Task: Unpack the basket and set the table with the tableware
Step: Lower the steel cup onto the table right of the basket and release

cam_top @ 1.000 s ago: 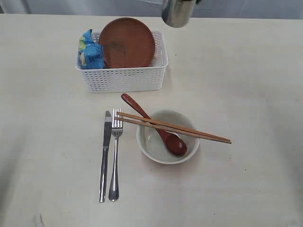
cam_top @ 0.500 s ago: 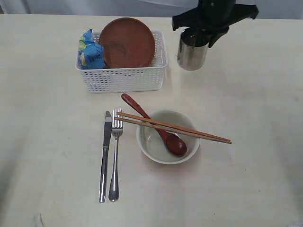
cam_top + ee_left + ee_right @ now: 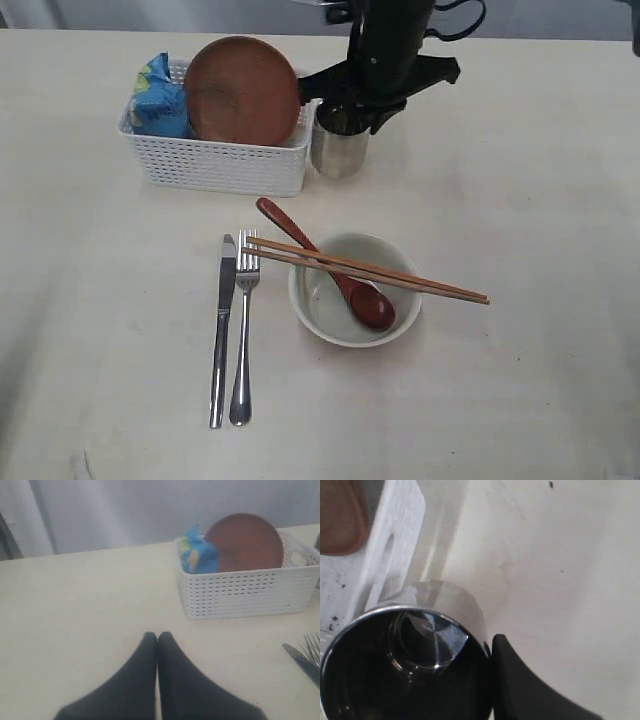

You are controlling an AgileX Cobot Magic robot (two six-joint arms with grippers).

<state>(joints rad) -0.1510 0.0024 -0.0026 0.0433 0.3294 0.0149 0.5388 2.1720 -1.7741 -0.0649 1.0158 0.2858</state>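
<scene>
The left gripper (image 3: 157,639) hangs over a bare part of the table (image 3: 520,180), its fingertips pressed together with nothing between them; it shows only in the left wrist view. In the exterior view the basket (image 3: 215,155) stands at far left of centre. Its long axis runs left to right, with the right end turned slightly toward the camera. At its left end sits a blue bag (image 3: 155,100). To the right of the bag the plate (image 3: 242,90) stands on edge in the basket, its face toward the camera. Nearer the camera the knife (image 3: 221,335) and fork (image 3: 242,340) lie side by side and parallel. Their long axes run near to far, with blade tip and tines pointing toward the basket. The spoon (image 3: 330,265) lies diagonally: its handle points up and left toward the basket, and its scoop rests inside the bowl (image 3: 400,318). The cup (image 3: 338,155) stands upright, mouth up, against the basket's right end. Whether its base rests on the table cannot be told. The right gripper (image 3: 345,110) is clamped on the cup's rim from above, and one finger (image 3: 520,680) lies outside the wall. The chopsticks (image 3: 400,275) lie paired across the bowl's rim, long axis left to right. Their left ends are at the fork's tines, and their right ends overhang the bowl.
</scene>
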